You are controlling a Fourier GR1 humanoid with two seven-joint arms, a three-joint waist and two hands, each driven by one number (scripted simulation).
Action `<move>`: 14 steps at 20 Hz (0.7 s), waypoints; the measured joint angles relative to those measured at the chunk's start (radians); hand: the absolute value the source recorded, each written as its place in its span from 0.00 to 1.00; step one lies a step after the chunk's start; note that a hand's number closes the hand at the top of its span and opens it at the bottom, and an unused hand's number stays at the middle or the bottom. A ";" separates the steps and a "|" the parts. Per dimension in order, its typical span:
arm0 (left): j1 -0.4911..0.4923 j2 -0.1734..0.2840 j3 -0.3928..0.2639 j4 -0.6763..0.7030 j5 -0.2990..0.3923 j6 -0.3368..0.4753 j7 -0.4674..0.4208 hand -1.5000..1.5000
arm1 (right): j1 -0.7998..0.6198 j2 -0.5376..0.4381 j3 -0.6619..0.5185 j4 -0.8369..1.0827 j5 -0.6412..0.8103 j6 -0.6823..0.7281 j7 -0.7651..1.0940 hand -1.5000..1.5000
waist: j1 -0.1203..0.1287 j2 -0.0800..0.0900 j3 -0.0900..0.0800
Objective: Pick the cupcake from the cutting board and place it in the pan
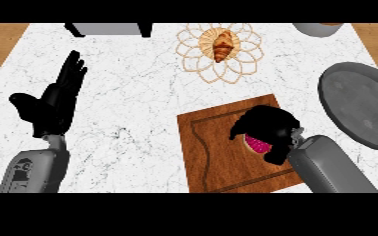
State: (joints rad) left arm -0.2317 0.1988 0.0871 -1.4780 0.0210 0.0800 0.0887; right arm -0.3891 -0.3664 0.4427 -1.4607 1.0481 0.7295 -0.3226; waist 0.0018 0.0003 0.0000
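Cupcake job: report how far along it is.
Done: the right hand has reached the cutting board and curled round the pink cupcake. In hand: the grasp, with the cupcake over the board. Left: carry it to the grey pan at the right, which holds nothing yet. The left hand rests open at the left.

1. The right hand [269,126] enters from the lower right on a grey forearm angled up and to the left.
2. Its fingers are curled downward with the thumb folded in opposite them, closed round a pink cupcake [256,143] that shows just below the fingers, between them and the wrist.
3. The left hand [52,102] rests at the left edge, fingers straight and pointing up, thumb spread out to the left, holding nothing.
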 measured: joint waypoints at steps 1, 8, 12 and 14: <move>0.014 0.003 0.001 -0.002 0.003 -0.010 -0.008 0.50 | -0.002 0.003 0.009 -0.006 0.002 -0.003 -0.008 1.00 | 0.001 0.000 0.000; 0.017 -0.004 0.006 -0.008 -0.006 -0.019 -0.004 0.50 | 0.003 0.009 0.015 0.044 0.052 -0.090 -0.096 1.00 | 0.001 -0.001 -0.001; 0.015 -0.005 0.014 -0.003 -0.004 -0.021 -0.007 0.50 | 0.011 0.094 -0.079 0.078 0.054 -0.076 0.059 1.00 | -0.003 -0.002 -0.001; 0.018 -0.004 0.018 -0.002 -0.008 -0.013 -0.006 0.50 | 0.019 0.155 -0.169 0.101 0.051 -0.084 0.202 1.00 | -0.019 -0.005 -0.002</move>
State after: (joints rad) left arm -0.2138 0.1948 0.1053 -1.4799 0.0134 0.0670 0.0823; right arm -0.3701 -0.2110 0.2732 -1.3594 1.0987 0.6456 -0.1210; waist -0.0175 -0.0043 -0.0021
